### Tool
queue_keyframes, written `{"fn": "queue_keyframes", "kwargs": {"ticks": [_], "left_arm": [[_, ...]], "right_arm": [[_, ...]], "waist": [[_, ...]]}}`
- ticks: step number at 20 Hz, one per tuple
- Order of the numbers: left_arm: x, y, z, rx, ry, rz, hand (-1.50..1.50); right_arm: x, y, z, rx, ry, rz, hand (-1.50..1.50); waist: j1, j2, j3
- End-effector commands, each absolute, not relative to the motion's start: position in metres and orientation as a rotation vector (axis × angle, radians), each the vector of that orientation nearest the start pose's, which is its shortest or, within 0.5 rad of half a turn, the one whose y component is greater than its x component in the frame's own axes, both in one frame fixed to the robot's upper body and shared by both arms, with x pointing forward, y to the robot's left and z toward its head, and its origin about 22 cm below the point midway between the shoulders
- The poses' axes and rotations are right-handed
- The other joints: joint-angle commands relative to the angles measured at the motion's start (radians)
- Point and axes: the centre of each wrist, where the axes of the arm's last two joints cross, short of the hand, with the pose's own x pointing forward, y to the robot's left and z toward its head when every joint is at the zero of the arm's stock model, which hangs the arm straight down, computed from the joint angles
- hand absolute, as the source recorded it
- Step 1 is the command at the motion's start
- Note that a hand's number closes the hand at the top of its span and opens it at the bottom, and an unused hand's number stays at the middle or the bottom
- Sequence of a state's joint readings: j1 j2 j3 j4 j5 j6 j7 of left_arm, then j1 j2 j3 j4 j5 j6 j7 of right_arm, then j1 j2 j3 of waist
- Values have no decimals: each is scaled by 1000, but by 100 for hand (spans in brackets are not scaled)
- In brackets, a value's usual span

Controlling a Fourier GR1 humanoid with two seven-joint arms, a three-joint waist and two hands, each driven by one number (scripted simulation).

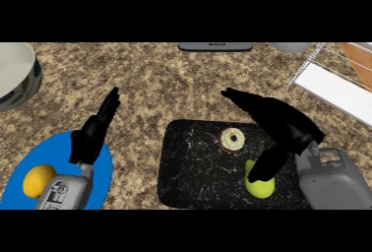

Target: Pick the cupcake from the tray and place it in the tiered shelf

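Two black hands over a speckled granite counter [167,83], one above a dark tray.

On the black marbled tray [189,167] the cupcake [234,139] sits near the middle, seen from above as a pale ring with a brown rim, untouched. The right hand [280,123] hangs over the tray's right part, fingers extended toward the upper left and thumb pointing down beside a yellow-green fruit [259,186]; it holds nothing. The left hand [94,130] shows at the left with straight fingers pointing up, above a blue plate [29,162] carrying a lemon [38,180]. The white wire tiered shelf [330,81] stands at the upper right, well apart from the cupcake. A pale bowl [15,74] sits at the upper left.
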State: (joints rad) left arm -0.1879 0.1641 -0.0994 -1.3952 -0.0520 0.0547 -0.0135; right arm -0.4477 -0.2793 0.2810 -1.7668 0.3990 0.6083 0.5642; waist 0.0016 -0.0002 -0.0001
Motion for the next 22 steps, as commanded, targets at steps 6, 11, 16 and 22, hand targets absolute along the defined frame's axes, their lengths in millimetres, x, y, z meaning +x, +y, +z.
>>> {"fn": "queue_keyframes", "kwargs": {"ticks": [6,11,16,22], "left_arm": [[267,226,-1,106,-1584,-251,0],[273,237,10,103,-1577,-241,0],[291,215,17,103,-1581,-250,0],[278,219,11,115,-1589,-260,0]], "right_arm": [[287,-188,136,-382,-1272,1293,-150],[292,-156,123,-408,-1239,1340,-150],[298,-145,121,-435,-1235,1343,-150],[288,-150,97,-454,-1240,1337,-150]], "waist": [[0,-1,0],[2,0,0],[-1,0,0],[0,0,0]]}}
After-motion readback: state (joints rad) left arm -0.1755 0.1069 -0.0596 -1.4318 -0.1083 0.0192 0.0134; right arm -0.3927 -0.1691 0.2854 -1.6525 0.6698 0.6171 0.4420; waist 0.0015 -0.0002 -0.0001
